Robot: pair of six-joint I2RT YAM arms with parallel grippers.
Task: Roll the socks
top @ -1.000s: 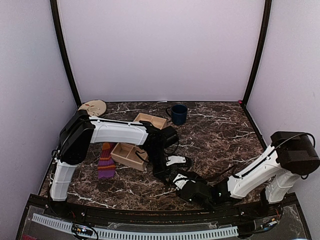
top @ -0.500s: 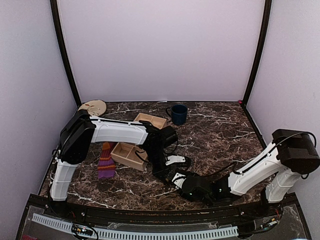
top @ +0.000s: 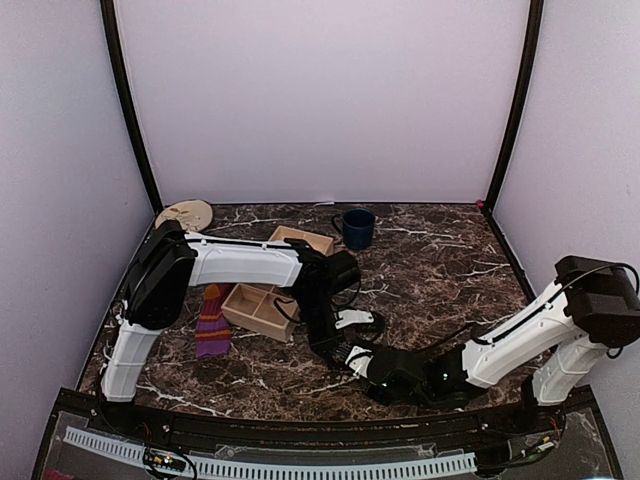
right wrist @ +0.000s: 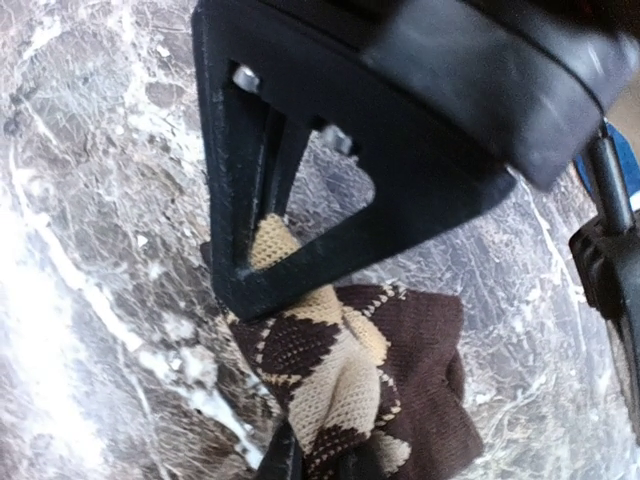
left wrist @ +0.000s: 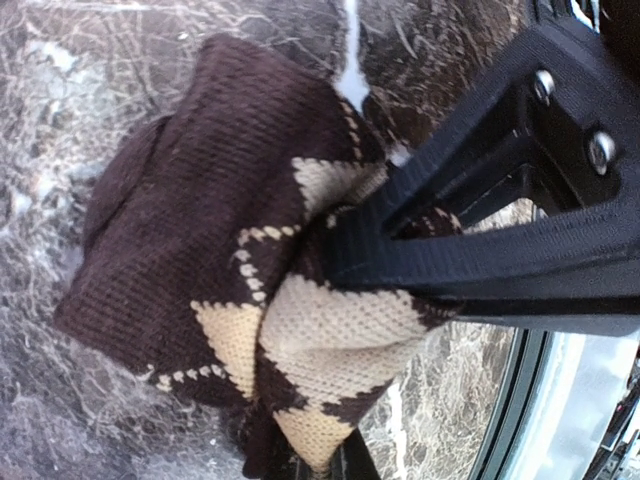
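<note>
Right at the near edge, the two claws are meeting over the brown sock [left wrist: 200, 250], which is lying bunched in a loose bundle on the marble table [top: 440, 260]. The left claw [top: 334, 345] is clamped tight on the bundle's narrow cream tip. The right claw [right wrist: 318, 462] looks to be nipping the end nearest it, though only its fingertips are showing at the bottom of its own camera's view.

The worry is that the arms are working so close together that they may knock each other, or pull opposite ways and drag the bundle open. A thin pinch of knit could also slide out.

The sock is sitting between and under both claws, its rounded end spreading away from the left claw's fingers. Farther back on the left, the purple sock [top: 212, 322] is lying flat beside a wooden box [top: 260, 310], well apart from either claw and not yet rolled. Beyond them a second box [top: 302, 241], a blue mug [top: 356, 227] and a tan disc [top: 186, 213] are sitting near the back wall.
</note>
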